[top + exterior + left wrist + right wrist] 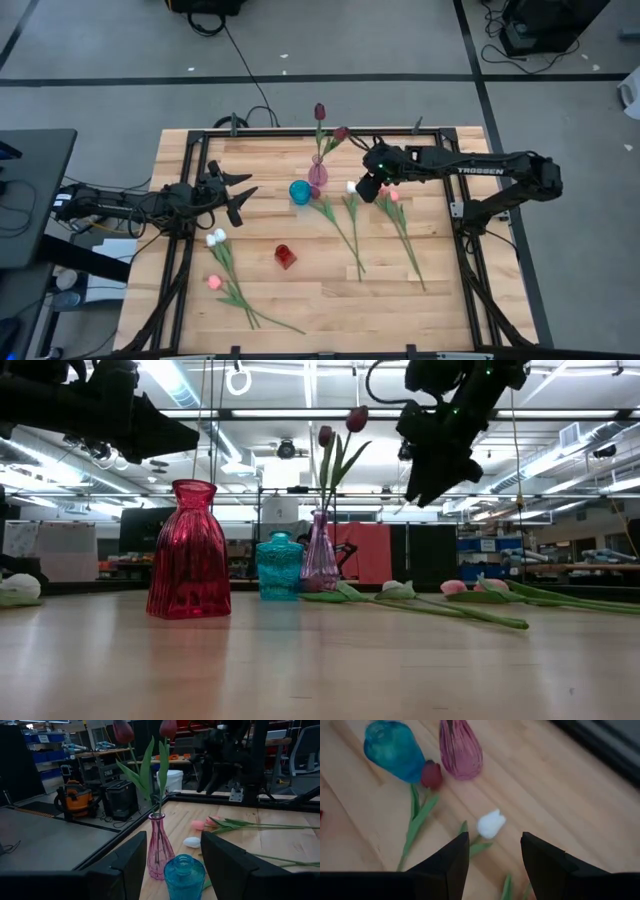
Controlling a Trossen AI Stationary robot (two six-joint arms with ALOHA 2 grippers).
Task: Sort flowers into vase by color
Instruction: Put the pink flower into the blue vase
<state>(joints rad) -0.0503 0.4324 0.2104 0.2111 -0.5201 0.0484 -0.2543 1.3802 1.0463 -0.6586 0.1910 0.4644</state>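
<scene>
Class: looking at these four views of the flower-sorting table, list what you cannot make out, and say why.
- Left gripper: low view, cut off by the top edge.
- Blue vase base: left wrist view, cut off by the bottom edge.

Two maroon tulips (pixel 320 112) stand upright in the pink vase (pixel 317 174). A third maroon tulip (pixel 431 775) lies flat just beside the blue vase (pixel 300 192), a white tulip (pixel 491 824) near it. Two pink tulips (pixel 392 196) lie further right; two white tulips (pixel 216 238) and a pink one (pixel 214 282) lie left of the red vase (pixel 285 256)
</scene>
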